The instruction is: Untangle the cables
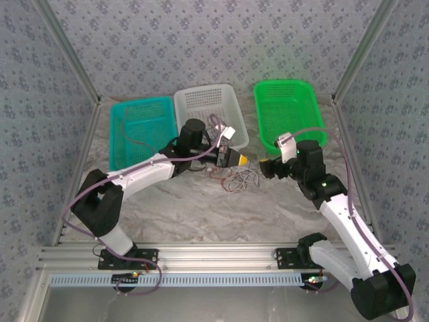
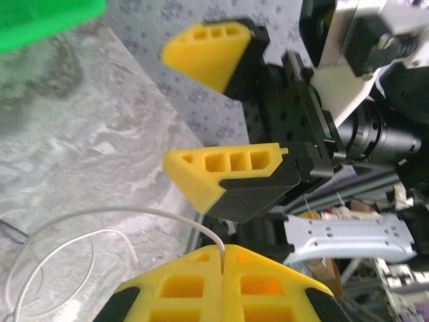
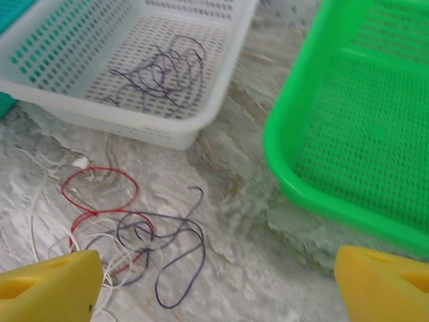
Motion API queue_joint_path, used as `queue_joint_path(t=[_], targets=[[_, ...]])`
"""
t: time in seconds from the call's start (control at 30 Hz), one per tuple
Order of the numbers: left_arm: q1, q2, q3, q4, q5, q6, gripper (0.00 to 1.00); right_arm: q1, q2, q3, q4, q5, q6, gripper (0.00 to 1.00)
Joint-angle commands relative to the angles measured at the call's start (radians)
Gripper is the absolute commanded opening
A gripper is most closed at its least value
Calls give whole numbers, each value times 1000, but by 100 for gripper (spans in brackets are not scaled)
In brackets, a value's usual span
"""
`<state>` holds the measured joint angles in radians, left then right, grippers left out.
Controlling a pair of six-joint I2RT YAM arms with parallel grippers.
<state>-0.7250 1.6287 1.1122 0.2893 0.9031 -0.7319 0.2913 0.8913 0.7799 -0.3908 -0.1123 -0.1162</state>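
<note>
teal basket (image 1: pixel 141 131): far left on the bench (image 1: pixel 201 215), touching the white one.
white basket (image 3: pixel 40 40): middle; a loose bunch of dark cables (image 3: pixel 164 67) lies inside.
left pincer (image 2: pixel 221 251): closed, pinching a white cable (image 2: pixel 100 215) in the seam at its tips; sits by the white basket's near right corner, pointing right.
white cable: curves away from the tips in loops over the bench.
cable pile (image 3: pixel 127 235): on the bench just in front of the white basket, under the two pincers; a red loop (image 3: pixel 100 188), a dark strand (image 3: pixel 177 251) and whitish strands cross each other.
right pincer (image 3: pixel 214 288): jaws wide apart, gripping nothing; faces the left one, close but not touching.
green basket (image 1: pixel 288 114): far right, just behind the right pincer.
</note>
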Motion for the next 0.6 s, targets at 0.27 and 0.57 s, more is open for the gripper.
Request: queue_joint_path(t=[0.27, 0.57], targets=[[6, 56, 55, 167, -146, -219, 2, -13, -28, 50, -69, -79, 211, 91], [-9, 102, 127, 265, -292, -355, 3, 150, -170, -81, 75, -43, 251, 90]])
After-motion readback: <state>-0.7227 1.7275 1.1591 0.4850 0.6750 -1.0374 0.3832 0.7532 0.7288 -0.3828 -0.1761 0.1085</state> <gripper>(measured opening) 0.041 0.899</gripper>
